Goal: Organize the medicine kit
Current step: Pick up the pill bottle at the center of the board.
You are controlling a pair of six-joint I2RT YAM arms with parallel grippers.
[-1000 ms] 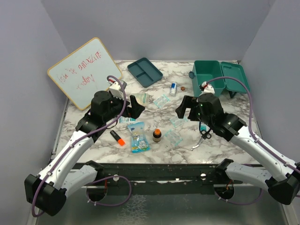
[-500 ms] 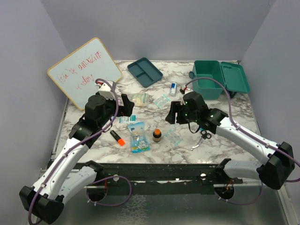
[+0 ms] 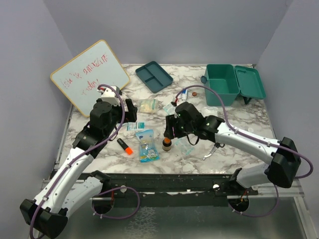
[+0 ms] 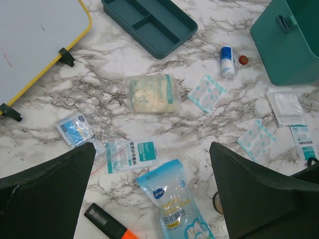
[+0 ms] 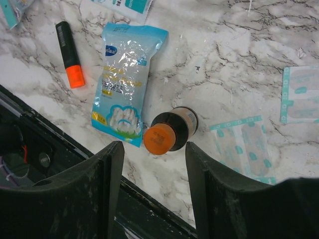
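Medicine kit (image 3: pixel 223 93) stands at the far right of the marble table (image 3: pixel 249 119), its hinged lid (image 3: pixel 250 81) swung open to the right.

Nearest the arms, an orange-tipped highlighter (image 5: pixel 69 50) lies left of centre. Just to its right is a blue pouch of cotton swabs (image 5: pixel 124 74). Just right of the pouch stands a small brown bottle with an orange cap (image 5: pixel 172 130). The right gripper (image 5: pixel 154 147) hangs over this bottle with its jaws partly open, one finger on each side of the cap. Bare marble shows between the left finger and the cap, and whether the fingers touch the bottle cannot be told. Right of the bottle lie clear plaster packets (image 5: pixel 244 147), and further right a pair of scissors (image 3: pixel 214 148).

Further back on the left, the left gripper (image 4: pixel 152 149) hovers with its jaws spread wide and nothing between them. A flat white-and-teal sachet (image 4: pixel 132 154) and a small blue packet (image 4: pixel 74 130) lie below it. Beyond them sits a wrapped gauze pad (image 4: pixel 149 93), with another dotted plaster (image 4: pixel 207 93) to its right.

Farther still, a small white-and-blue tube (image 4: pixel 227 59) lies beside a tiny red ball (image 4: pixel 243 59), just left of the kit. At the far middle is a shallow teal divided tray (image 3: pixel 154 76). A whiteboard (image 3: pixel 89 77) with red writing leans at the far left.
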